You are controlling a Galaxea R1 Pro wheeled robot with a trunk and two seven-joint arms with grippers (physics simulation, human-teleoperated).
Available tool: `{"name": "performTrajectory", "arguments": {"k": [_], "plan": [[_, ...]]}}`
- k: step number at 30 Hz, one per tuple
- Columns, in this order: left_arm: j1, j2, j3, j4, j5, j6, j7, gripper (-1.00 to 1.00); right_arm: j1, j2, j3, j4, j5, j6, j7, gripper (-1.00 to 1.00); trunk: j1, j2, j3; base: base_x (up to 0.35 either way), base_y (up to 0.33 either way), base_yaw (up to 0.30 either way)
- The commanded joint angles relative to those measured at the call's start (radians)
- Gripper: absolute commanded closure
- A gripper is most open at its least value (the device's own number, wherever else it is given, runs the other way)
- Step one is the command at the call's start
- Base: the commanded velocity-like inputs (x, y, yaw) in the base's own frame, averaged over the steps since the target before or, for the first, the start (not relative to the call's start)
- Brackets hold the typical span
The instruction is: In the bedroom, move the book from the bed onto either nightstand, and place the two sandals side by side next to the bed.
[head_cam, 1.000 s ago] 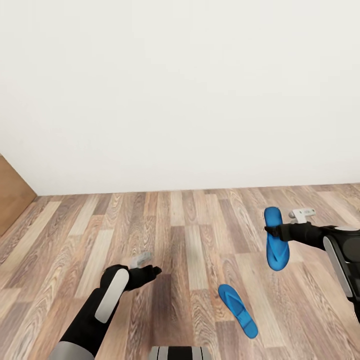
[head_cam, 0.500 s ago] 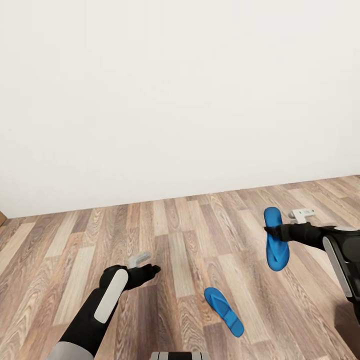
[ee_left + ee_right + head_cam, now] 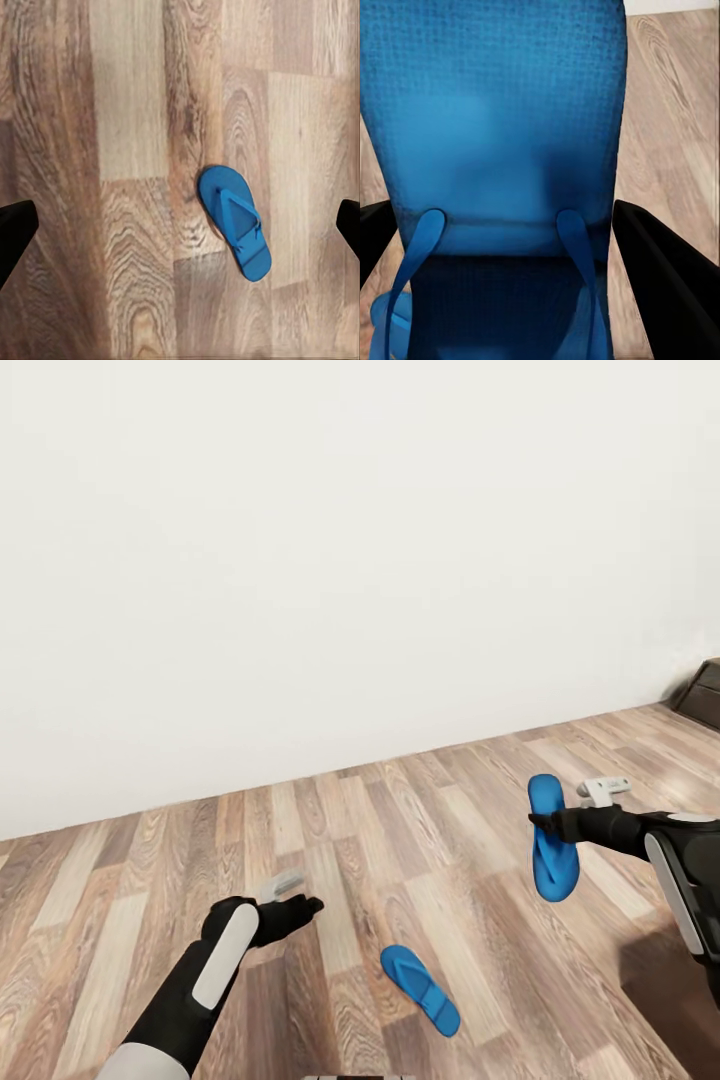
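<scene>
One blue sandal point(image 3: 552, 840) hangs upright above the floor, pinched at its middle by my right gripper point(image 3: 540, 823). Up close, its sole point(image 3: 502, 127) spans the space between the dark fingers point(image 3: 667, 285). The other sandal point(image 3: 420, 990) lies flat on the wood floor, straps up, between my arms and near my base. My left gripper point(image 3: 300, 905) hovers over the floor to the left of it, open and holding nothing. In the left wrist view that sandal point(image 3: 234, 222) lies below, between the spread fingertips point(image 3: 15, 232). The book is out of view.
A plain white wall point(image 3: 350, 560) stands close ahead, meeting the wood-plank floor point(image 3: 450, 840) along a slanted line. The corner of a dark brown piece of furniture point(image 3: 705, 695) shows at the far right edge.
The whole view has swung to the right: the floor sandal sits further left in the picture, the brown panel at left is gone, and dark furniture appears at right. Both arms keep their pose.
</scene>
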Motion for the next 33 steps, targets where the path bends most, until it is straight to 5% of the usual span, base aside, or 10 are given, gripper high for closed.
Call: {"name": "performTrajectory", "arguments": {"k": [1,7,15,23,33], "plan": [[-0.001,0.0,-0.001,0.006,0.011,-0.001,0.009,-1.0,-0.001,0.0,-0.001,-0.001,-0.003,0.006,0.001,1.0,-0.001,0.0,0.003,0.0,0.0,-0.27],[-0.029,-0.001,-0.004,0.105,0.011,-0.064,-0.03,-1.0,-0.001,0.0,0.0,-0.001,-0.002,0.005,0.001,1.0,-0.003,0.001,0.026,0.0,0.0,-0.27],[-0.032,-0.001,-0.002,0.125,0.01,-0.092,-0.036,-1.0,-0.001,0.0,0.0,-0.001,-0.002,0.005,0.0,1.0,-0.007,0.003,0.057,0.0,0.0,-0.27],[-0.032,-0.001,-0.009,0.135,0.009,-0.118,-0.038,-1.0,-0.001,0.0,0.002,-0.001,-0.002,0.006,0.0,1.0,-0.007,0.003,0.057,0.0,0.039,-0.27],[-0.031,-0.002,-0.011,0.141,0.01,-0.126,-0.04,-1.0,-0.001,0.0,0.0,-0.001,-0.003,0.006,0.0,1.0,-0.007,0.003,0.057,0.0,0.298,-0.27]]}}
